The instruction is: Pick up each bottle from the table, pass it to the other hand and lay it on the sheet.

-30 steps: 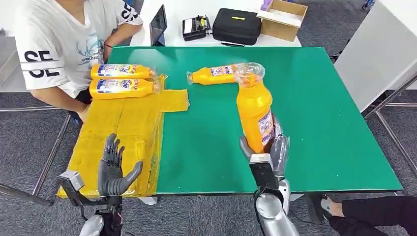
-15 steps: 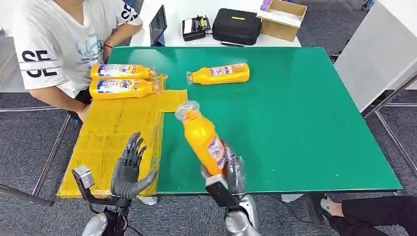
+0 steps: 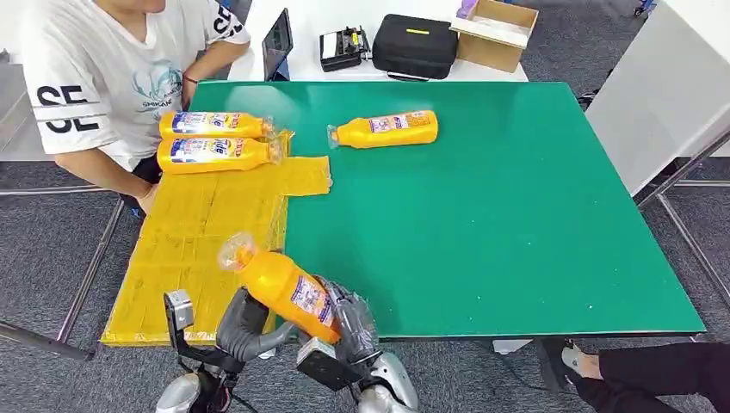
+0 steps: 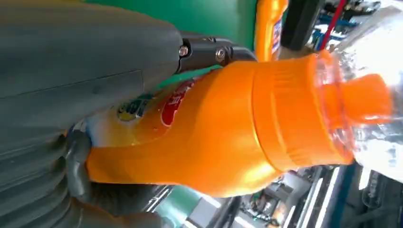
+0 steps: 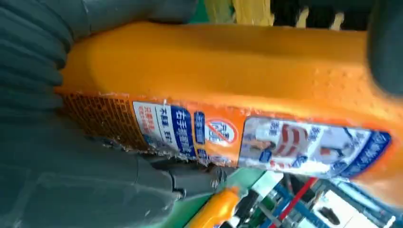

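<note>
A person in a white shirt (image 3: pixel 103 77) sits near a black case (image 3: pixel 414 46) and cardboard box (image 3: pixel 492 33).

The right hand (image 3: pixel 349 323) has carried the orange plastic bottle with the clear cap (image 3: pixel 280 284) from upright over the green table (image 3: pixel 516 215) down to its near edge, tilted with the cap toward the yellow sheet (image 3: pixel 198 232). The left hand (image 3: pixel 245 325) has moved sideways and now seems to touch the bottle's underside.
</note>
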You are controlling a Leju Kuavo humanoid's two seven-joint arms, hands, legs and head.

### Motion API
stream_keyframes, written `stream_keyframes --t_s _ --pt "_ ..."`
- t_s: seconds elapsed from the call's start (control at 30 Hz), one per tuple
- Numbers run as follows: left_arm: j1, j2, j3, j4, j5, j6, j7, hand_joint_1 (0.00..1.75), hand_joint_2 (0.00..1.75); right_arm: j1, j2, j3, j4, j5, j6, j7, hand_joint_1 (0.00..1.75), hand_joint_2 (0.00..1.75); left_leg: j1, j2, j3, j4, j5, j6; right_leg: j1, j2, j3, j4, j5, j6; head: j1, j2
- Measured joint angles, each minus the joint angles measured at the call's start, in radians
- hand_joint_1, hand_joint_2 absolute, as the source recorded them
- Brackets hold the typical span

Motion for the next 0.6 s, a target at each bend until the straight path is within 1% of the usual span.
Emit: stream_keyframes --t_s 0.2,0.6 --pt "-0.003 0.014 -0.017 0.029 -0.031 0.023 -0.008 0.0 1.75 -0.024 0.002 0.046 0.048 0.021 0.003 0.01 1.75 1.75 0.0 0.0 0.0 0.0 0.0 0.0 0.0 0.0 0.0 0.0 0.0 0.0 0.0 0.0" --pt "-0.005 0.016 -0.011 0.063 0.022 0.015 -0.009 0.0 1.75 -0.056 0.003 0.122 0.087 0.058 0.009 0.044 1.75 1.75 0.0 0.001 0.002 0.0 0.0 0.0 0.0 0.001 0.001 0.0 0.0 0.0 0.0 0.0"
